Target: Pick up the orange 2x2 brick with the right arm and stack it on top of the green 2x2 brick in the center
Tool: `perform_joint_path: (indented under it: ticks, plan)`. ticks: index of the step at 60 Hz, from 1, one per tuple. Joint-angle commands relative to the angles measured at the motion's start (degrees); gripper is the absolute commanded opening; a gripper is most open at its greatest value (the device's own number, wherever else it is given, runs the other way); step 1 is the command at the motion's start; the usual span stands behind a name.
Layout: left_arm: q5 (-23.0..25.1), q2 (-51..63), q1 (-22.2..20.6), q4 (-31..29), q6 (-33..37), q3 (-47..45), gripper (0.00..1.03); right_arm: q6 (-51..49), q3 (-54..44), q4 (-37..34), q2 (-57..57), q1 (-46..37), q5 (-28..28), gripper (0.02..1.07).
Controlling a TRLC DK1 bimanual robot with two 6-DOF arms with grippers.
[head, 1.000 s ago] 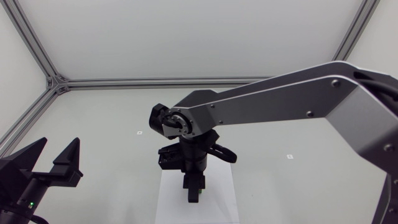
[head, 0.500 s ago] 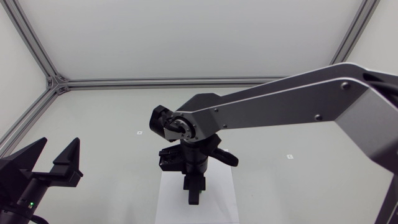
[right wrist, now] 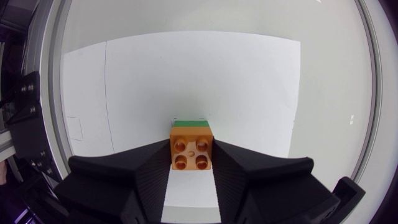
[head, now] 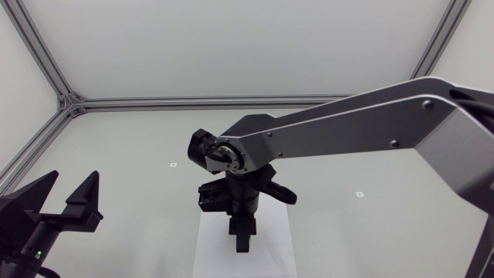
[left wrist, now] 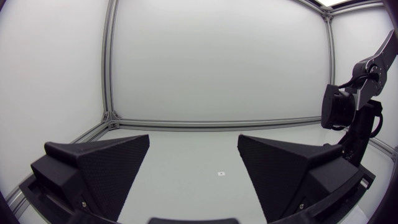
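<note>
The right pincer (right wrist: 191, 167) pinches the orange brick (right wrist: 191, 151) just over the green brick (right wrist: 190, 124); any offset risks a crooked, unseated stack.

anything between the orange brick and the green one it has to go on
Nothing visible does. The orange brick, held in the right gripper, is directly over the green brick, whose edge shows just past it.
</note>
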Motion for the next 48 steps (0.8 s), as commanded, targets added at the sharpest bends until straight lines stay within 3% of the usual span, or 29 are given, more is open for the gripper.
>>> perform_joint_path:
  ticks: [1,48]
  plan:
    - [0.25,-0.45,0.22,-0.87,0.73,-2.35,0.99,-0.99,-4.30,0.26,5.80,0.35,-1.09,0.08]
    - [0.25,-0.45,0.22,-0.87,0.73,-2.35,0.99,1.29,-3.06,-0.35,2.20,1.41,-1.45,0.08]
